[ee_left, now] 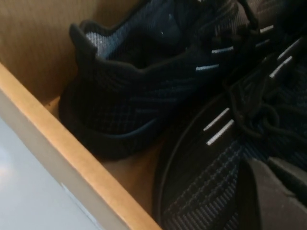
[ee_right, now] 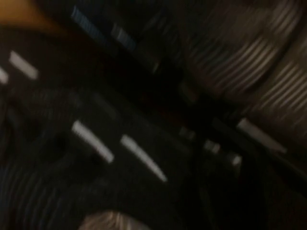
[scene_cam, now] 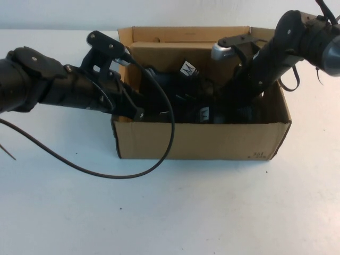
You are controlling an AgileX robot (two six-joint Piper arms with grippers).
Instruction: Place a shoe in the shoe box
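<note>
Both my left gripper (ee_left: 283, 191) and right gripper (scene_cam: 234, 109) are down inside the shoe box (scene_cam: 202, 141), closed and, as far as I see, holding nothing. The shoe (ee_left: 144, 91) looks light and soft in its mesh. I judge the firmer heel collar the best place to hold it.

Both grippers are sunk out of sight inside the box (scene_cam: 202, 141); the shoes (scene_cam: 183, 85) are mostly hidden by arms; right wrist view is blurred.

Two black mesh shoes inside the shoe box (ee_left: 72, 153), one shoe (ee_left: 144, 91) heel-up against the cardboard wall, second shoe (ee_left: 230, 158) just beside it with laces showing, left hand (ee_left: 276, 196) fingers over it, closed.
</note>
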